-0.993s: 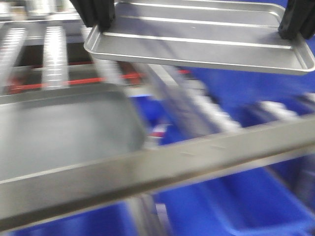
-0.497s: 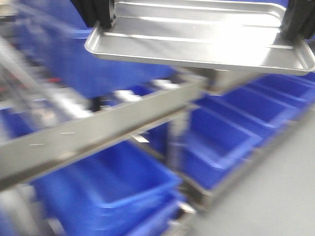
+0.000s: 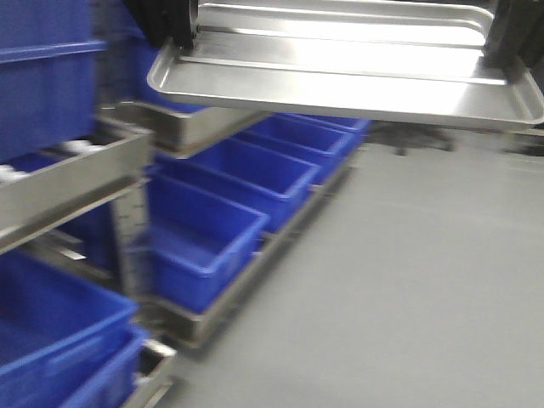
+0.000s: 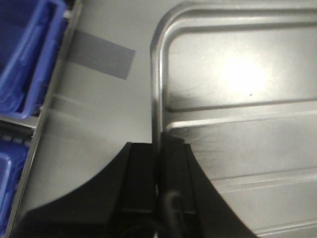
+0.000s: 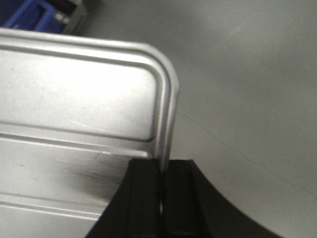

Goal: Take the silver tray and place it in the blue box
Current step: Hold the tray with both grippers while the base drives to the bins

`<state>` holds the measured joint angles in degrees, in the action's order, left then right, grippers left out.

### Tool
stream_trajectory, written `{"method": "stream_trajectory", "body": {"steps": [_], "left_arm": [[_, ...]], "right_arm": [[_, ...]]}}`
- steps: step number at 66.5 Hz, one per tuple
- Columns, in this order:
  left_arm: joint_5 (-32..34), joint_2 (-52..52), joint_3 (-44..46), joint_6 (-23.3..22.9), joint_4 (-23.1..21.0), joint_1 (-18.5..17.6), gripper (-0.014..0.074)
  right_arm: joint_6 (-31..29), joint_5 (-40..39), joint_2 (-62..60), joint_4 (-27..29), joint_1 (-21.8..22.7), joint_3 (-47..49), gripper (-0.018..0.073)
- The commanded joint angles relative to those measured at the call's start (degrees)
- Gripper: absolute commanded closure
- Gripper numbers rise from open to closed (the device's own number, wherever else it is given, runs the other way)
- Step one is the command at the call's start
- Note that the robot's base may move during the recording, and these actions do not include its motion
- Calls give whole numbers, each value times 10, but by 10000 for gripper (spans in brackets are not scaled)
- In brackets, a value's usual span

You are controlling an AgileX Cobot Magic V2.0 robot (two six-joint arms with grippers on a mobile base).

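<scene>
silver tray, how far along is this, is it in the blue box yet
Done: the silver tray is grabbed, with the left end effector and the right end effector each shut on one of its short rims. In hand: it is held in the air over the grey floor, beside a rack of blue bins. Left: the placing itself, as the tray is inside no container yet.

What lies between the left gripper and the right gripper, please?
Only the silver tray lies there: the left gripper clamps one short rim, the right gripper the other. Its floor is bare. The front-facing view shows this.
</scene>
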<state>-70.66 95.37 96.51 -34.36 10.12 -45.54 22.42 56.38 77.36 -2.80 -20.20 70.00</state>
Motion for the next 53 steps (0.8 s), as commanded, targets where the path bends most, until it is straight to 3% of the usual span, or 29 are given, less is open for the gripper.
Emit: {"method": "stream_trajectory", "body": {"steps": [1, 53], "left_arm": [[-23, -22, 15, 7, 10, -1, 694], [-23, -22, 15, 7, 10, -1, 694]], "right_arm": [[-9, -27, -20, -17, 2, 21, 501], [-9, -26, -20, -17, 2, 21, 501]]}}
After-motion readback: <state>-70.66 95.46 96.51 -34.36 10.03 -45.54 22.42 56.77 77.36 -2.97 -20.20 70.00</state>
